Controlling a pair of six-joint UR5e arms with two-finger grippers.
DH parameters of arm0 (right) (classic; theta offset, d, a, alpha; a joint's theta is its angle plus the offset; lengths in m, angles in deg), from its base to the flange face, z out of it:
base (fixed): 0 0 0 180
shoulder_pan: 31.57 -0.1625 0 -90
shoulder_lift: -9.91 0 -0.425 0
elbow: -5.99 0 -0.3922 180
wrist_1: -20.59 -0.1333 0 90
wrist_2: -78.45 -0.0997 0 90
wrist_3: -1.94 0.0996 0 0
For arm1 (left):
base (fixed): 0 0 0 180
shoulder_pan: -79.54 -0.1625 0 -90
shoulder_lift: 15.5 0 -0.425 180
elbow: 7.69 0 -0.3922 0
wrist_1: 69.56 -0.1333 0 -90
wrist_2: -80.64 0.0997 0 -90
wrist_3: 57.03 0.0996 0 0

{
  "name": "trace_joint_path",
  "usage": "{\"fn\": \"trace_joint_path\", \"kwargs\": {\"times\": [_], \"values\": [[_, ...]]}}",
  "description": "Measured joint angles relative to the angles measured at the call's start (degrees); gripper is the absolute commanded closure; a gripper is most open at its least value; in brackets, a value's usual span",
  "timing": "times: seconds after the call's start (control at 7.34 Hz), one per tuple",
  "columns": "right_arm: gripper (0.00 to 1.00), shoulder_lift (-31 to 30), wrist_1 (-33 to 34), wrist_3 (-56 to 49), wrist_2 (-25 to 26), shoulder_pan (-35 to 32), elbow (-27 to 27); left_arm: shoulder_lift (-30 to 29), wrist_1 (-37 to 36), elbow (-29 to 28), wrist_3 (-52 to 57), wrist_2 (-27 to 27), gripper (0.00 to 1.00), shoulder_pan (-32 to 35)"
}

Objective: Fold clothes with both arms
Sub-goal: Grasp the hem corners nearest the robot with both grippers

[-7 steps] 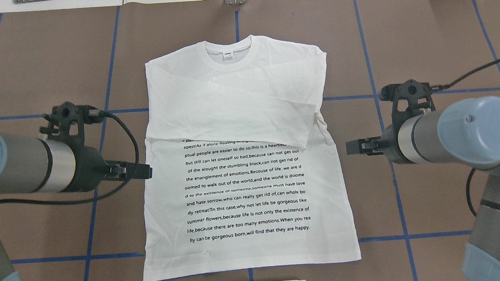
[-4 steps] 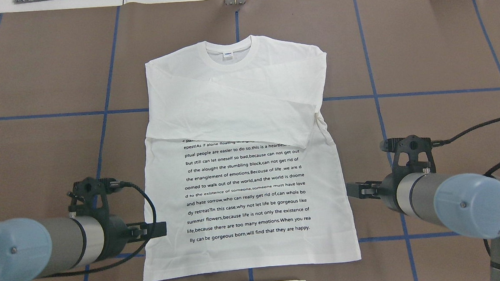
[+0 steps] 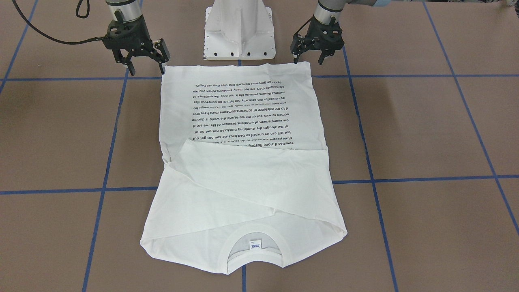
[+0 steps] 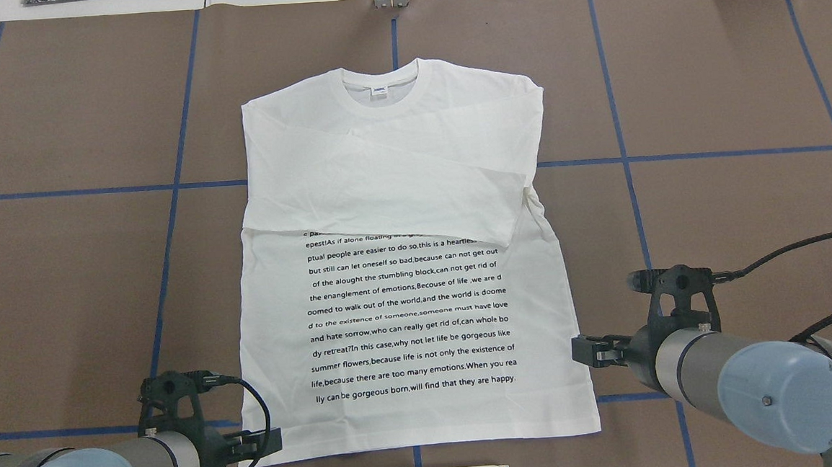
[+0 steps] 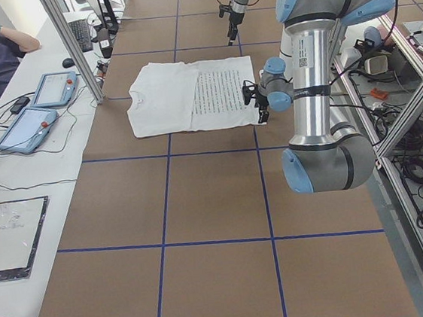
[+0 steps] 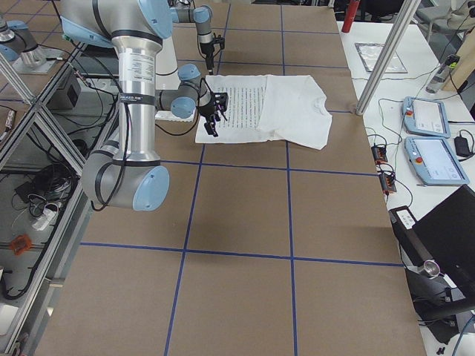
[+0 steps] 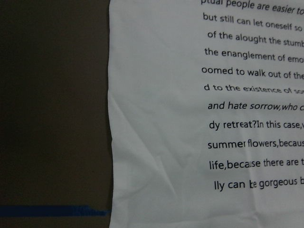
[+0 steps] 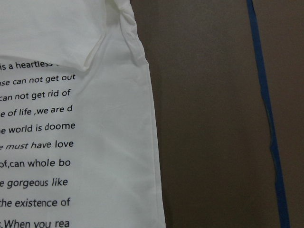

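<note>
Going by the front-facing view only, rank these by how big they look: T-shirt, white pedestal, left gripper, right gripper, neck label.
1. T-shirt
2. white pedestal, top cropped by the frame
3. left gripper and right gripper, about alike
4. neck label

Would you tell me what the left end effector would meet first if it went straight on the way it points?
Probably the T-shirt, at its hem corner: the left end effector points down, open, above it. Height is unclear; it might partly land on the table instead.
</note>
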Motion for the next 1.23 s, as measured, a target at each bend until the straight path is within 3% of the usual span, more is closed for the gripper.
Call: {"fn": "trace_joint_path", "kwargs": {"times": [0.68,0.95,1.09,1.23], "values": [[0.0,-0.1,0.0,0.1,0.1,0.4,0.0,-0.2,-0.2,-2.0,0.0,0.1,0.36,-2.7],[0.0,-0.3,0.0,0.0,0.1,0.5,0.0,-0.3,-0.3,-2.1,0.0,0.1,0.61,-3.2],[0.0,-0.4,0.0,0.0,0.1,0.5,0.0,-0.4,-0.3,-2.2,0.0,0.1,0.85,-3.3],[0.0,-0.4,0.0,0.0,0.1,0.5,0.0,-0.5,-0.3,-2.1,0.0,0.0,1.0,-3.3]]}}
